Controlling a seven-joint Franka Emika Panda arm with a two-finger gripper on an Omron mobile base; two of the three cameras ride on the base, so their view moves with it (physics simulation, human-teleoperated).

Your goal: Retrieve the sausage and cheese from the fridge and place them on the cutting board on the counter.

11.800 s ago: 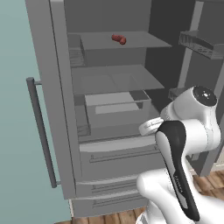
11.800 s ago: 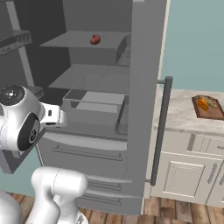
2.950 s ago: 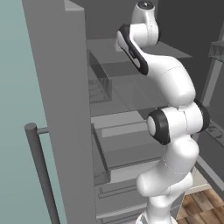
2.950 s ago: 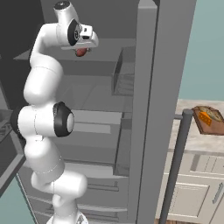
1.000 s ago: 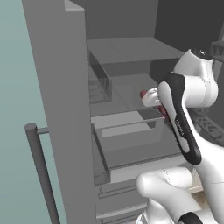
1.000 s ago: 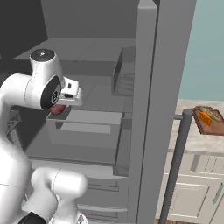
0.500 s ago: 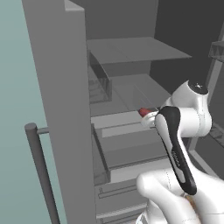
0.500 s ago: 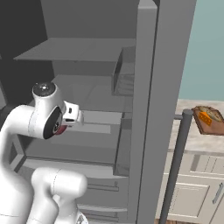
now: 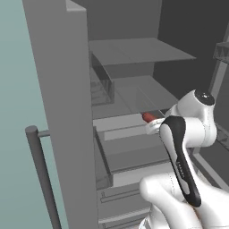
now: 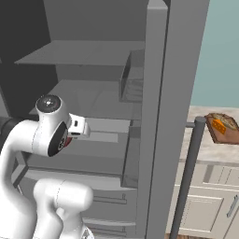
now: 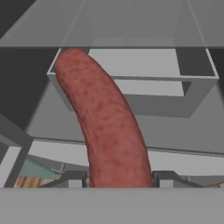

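Note:
My gripper (image 11: pixel 118 179) is shut on the reddish-brown sausage (image 11: pixel 105 127), which stands up between the two fingertips (image 11: pixel 74 178) in the hand view. From the left base view, the sausage's red end (image 9: pixel 147 117) pokes out beside the hand, in front of the open grey fridge (image 9: pixel 58 89) at the height of its inner drawer. A sliver of the sausage (image 10: pixel 68 140) shows under the hand (image 10: pixel 78 126) in the right base view. On the counter (image 10: pixel 205 151) to the right, the brown cutting board (image 10: pixel 226 131) carries the orange cheese (image 10: pixel 217 124).
The fridge's right door (image 10: pixel 170 107) stands open edge-on between the arm and the counter, with its bar handle (image 10: pixel 186 172) in front. Bare shelves (image 9: pixel 134 50) and a pushed-in drawer (image 9: pixel 134 147) fill the fridge interior. The left door's handle (image 9: pixel 42 174) stands at the lower left.
The arm has come down from the top shelf to drawer height and drawn back, with the sausage still in the gripper. The fridge and the board have not moved.

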